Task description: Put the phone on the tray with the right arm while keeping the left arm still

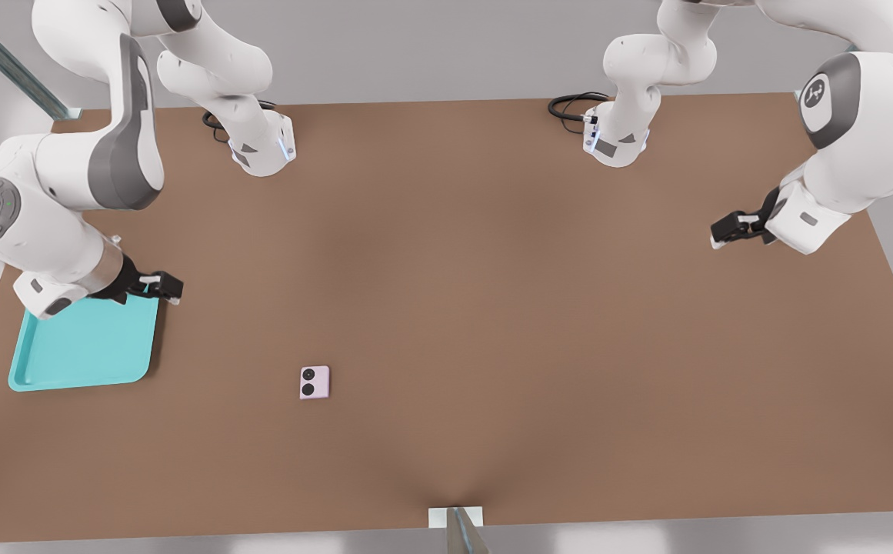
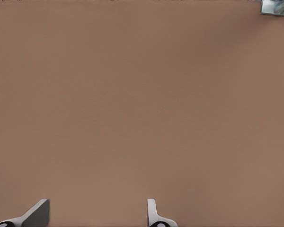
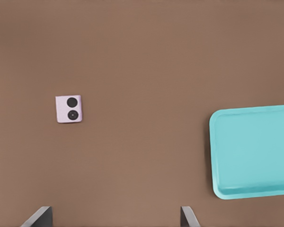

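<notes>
The brown table (image 1: 492,308) carries the tray (image 1: 84,346). Right arm's gripper (image 1: 163,288) hovers over the tray's far corner, fingers (image 3: 189,218) spread and empty. The phone (image 1: 314,382) lies flat beside the tray, well clear of them.

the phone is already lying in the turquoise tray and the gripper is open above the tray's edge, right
Not quite. The phone lies on the bare table, apart from the tray, as the front view shows. The rest holds: the gripper is open above the tray's edge.
</notes>
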